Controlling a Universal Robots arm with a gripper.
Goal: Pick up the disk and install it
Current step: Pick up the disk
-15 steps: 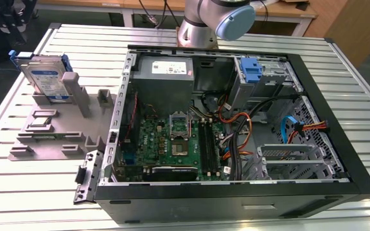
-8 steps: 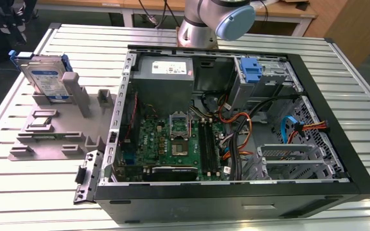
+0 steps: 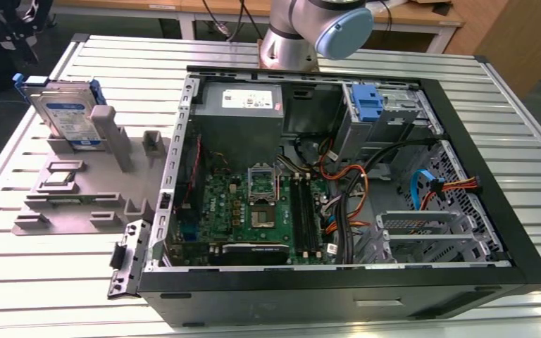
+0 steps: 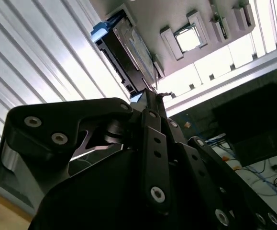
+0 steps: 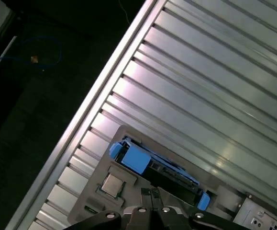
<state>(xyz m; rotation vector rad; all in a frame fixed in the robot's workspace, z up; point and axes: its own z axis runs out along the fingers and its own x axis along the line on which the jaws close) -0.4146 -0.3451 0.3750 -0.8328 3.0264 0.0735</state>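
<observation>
The disk point(image 3: 65, 113) stands on edge in a grey holder point(image 3: 82, 190) on the exterior view's left, silver with a blue-and-white label and blue side rails. Both wrist views show the disk point(image 5: 143, 163) point(image 4: 128, 48) in the holder's slot. My gripper point(image 5: 150, 194) point(image 4: 152, 93) hangs well above it with the fingers drawn together and nothing between them. The arm's black wrist end point(image 3: 3, 32) sits at the exterior view's top left, beyond the disk.
An open computer case point(image 3: 496, 232) lies on the slatted metal table point(image 3: 534, 141). Inside are a drive cage with a blue bracket point(image 3: 369, 105), a grey power supply point(image 3: 242, 102) and cables. The holder also carries a small square chip point(image 5: 112, 184). The table edge runs close beside the holder.
</observation>
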